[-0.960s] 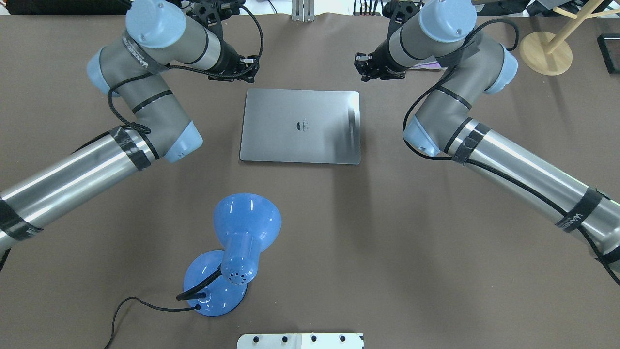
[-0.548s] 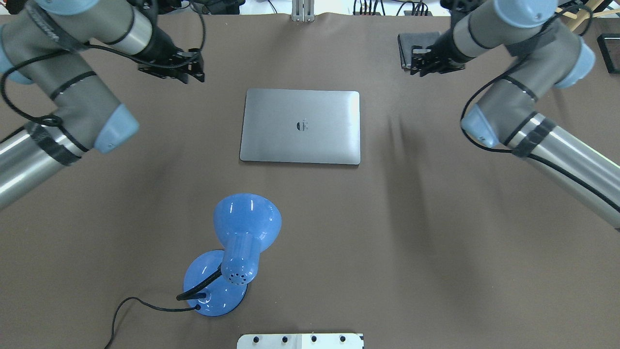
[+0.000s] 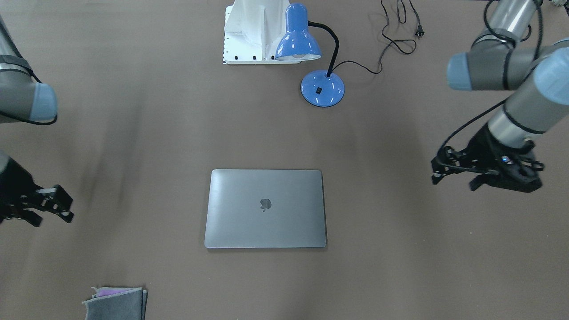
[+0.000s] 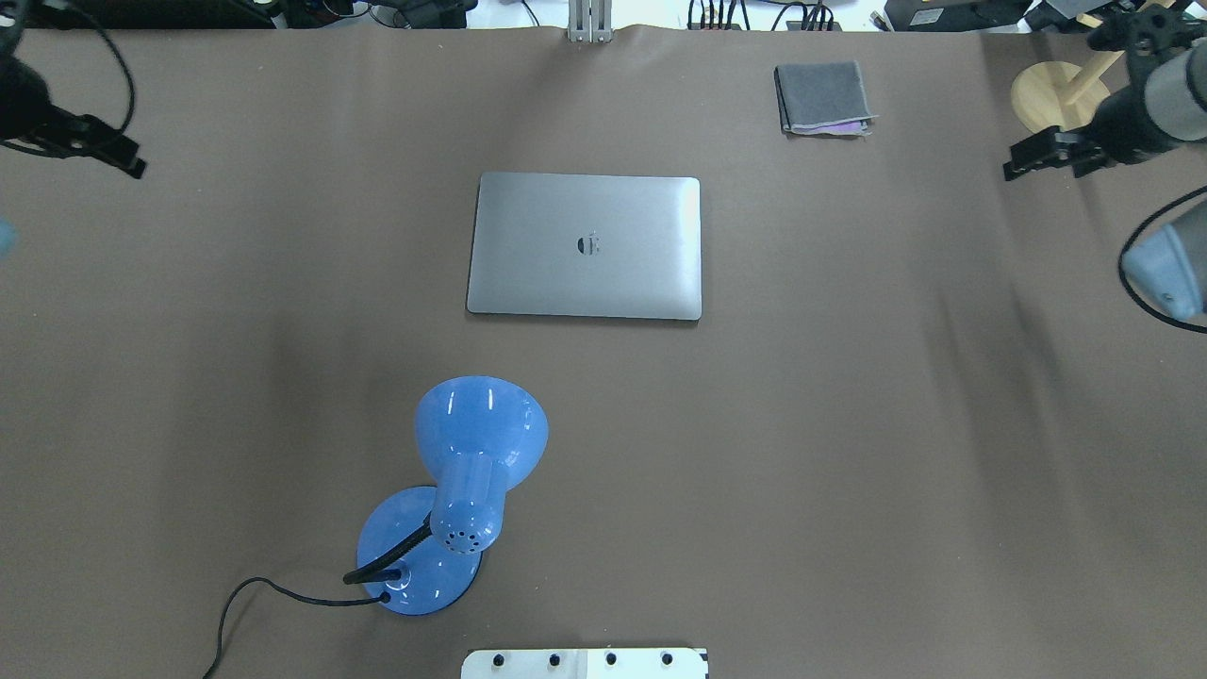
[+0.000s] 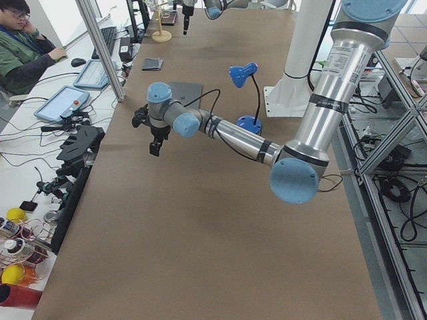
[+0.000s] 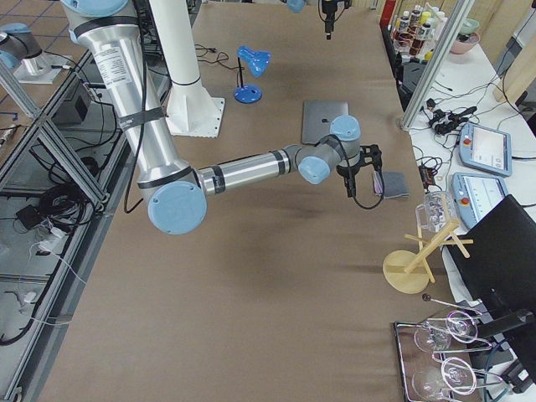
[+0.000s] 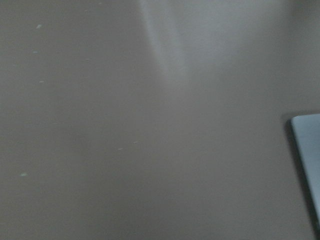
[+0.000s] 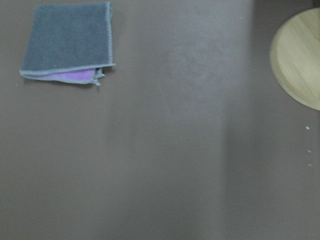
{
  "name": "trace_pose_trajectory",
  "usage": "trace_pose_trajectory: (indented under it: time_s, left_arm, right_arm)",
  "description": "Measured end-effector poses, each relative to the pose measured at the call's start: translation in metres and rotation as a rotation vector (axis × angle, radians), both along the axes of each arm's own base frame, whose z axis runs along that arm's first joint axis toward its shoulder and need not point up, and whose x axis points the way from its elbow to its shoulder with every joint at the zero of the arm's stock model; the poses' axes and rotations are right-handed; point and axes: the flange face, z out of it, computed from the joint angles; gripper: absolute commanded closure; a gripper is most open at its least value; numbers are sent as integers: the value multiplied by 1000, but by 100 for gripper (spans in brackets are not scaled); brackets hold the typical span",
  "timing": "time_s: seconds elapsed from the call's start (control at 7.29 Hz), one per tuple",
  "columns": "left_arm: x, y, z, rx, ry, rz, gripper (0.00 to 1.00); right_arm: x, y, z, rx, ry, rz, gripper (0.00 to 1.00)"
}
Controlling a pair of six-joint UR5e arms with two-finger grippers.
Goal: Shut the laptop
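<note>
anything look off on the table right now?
Nothing stands out: the laptop lies shut and flat, the blue lamp stands upright, and the grey cloth sits folded, a purple layer peeking from one edge.

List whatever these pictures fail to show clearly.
The laptop: keyboard and screen, every view, under its shut lid.
Left wrist view: only a blurred laptop corner.
The wooden stand: right wrist view, blurred, cut by the right edge.
The cloth: front-facing view, cut by the bottom edge.

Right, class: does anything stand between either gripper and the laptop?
Nothing visible does. Bare table separates the closed laptop from the left gripper and the right gripper; the blue desk lamp and folded grey cloth sit off those lines.
</note>
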Motion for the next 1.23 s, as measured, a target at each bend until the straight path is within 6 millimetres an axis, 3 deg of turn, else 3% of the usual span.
trace_pose_trajectory:
  time_s: [0.27, 0.41, 0.55, 0.69, 0.82, 1.1, 1.23]
  left_arm:
    - [-110, 30, 78, 22, -78, 62, 1]
    - [-157, 50, 113, 13, -102, 79, 1]
    - [-191, 69, 143, 0, -108, 88, 1]
    - [-213, 90, 171, -12, -107, 99, 1]
    - [-222, 107, 189, -25, -107, 104, 1]
    - [-227, 114, 203, -93, -89, 55, 1]
    - [-226, 114, 201, -165, -63, -18, 1]
  right_arm:
    - [71, 41, 59, -22, 52, -14, 0]
    - [102, 57, 83, -20, 88, -38, 0]
    - [129, 73, 102, -13, 112, -58, 0]
    - [153, 90, 114, -14, 123, -63, 0]
    - [168, 105, 121, -23, 132, -68, 0]
    - [179, 125, 139, -54, 149, -76, 0]
    - [181, 126, 140, -74, 146, -57, 0]
